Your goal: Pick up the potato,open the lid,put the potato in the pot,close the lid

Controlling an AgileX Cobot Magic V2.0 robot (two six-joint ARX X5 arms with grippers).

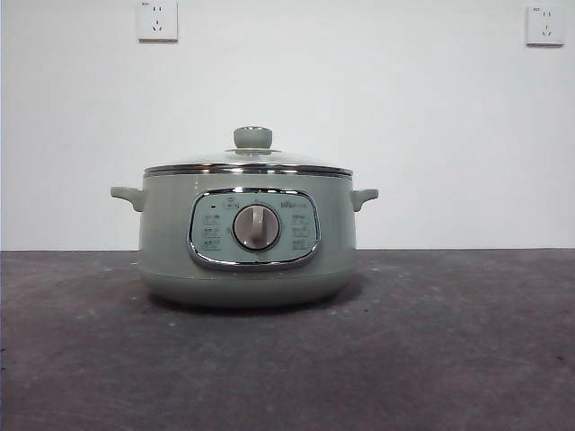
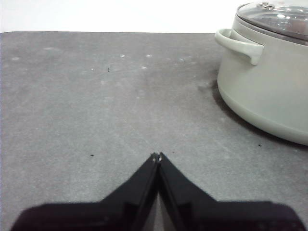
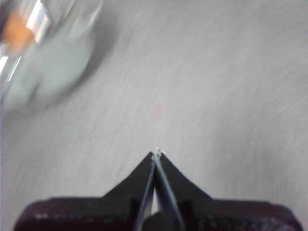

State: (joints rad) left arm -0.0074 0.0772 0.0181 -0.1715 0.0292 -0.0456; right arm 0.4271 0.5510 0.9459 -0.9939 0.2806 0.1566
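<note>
Lid [image 1: 249,164] is sitting flush on the pot [image 1: 247,238], mid-worktop [image 1: 467,359]. An orange patch is showing through the glass in the blurred right wrist view, likely the potato [image 3: 17,30] already inside. Left pincer [image 2: 157,156] is hovering over bare worktop beside the pot, jaws pressed together, gripping nothing. Right pincer [image 3: 157,153] is likewise closed and empty, and its view is smearing. Risk: if that arm is swinging near the pot, it could be clipping a side handle [image 2: 239,44] and knocking the lid askew.
</note>
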